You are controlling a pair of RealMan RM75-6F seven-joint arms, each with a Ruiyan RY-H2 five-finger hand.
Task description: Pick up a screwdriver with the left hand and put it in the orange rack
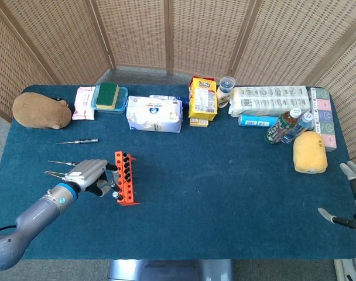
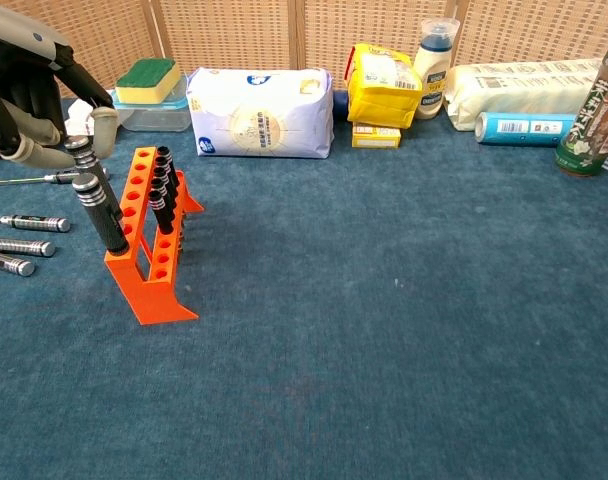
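Surface: table (image 1: 225, 193) covered in dark blue carpet-like cloth. Woven cane screens (image 1: 166, 29) stand behind the far edge.

Writing: the yellow packet (image 1: 202, 98) at the far edge carries red lettering, too small to read for certain. Labels on the other goods are not legible.

Far edge, from the left corner: brown plush (image 1: 41, 110), wipes pack (image 1: 84, 103), green sponge in a clear box (image 1: 109, 96), white tissue pack (image 1: 154, 113), small lidded bottle (image 1: 226, 91), long white pack (image 1: 270, 100), blue tube (image 1: 257, 120), two drink bottles (image 1: 288, 126), yellow plush (image 1: 310, 152) by the right edge.

Orange rack (image 2: 149, 240) stands near the left edge, dark handles upright in its far holes. Screwdriver (image 2: 100, 210) sits tilted in the nearest hole. Left hand (image 1: 91, 175) is just beside the rack, fingers (image 2: 24, 150) curled at a second screwdriver's top end; cannot tell whether they pinch it. Loose screwdrivers (image 2: 24, 235) lie on the cloth further left, well clear of the rack.

Right hand (image 1: 351, 196) at the right edge, fingers spread, holding nothing.
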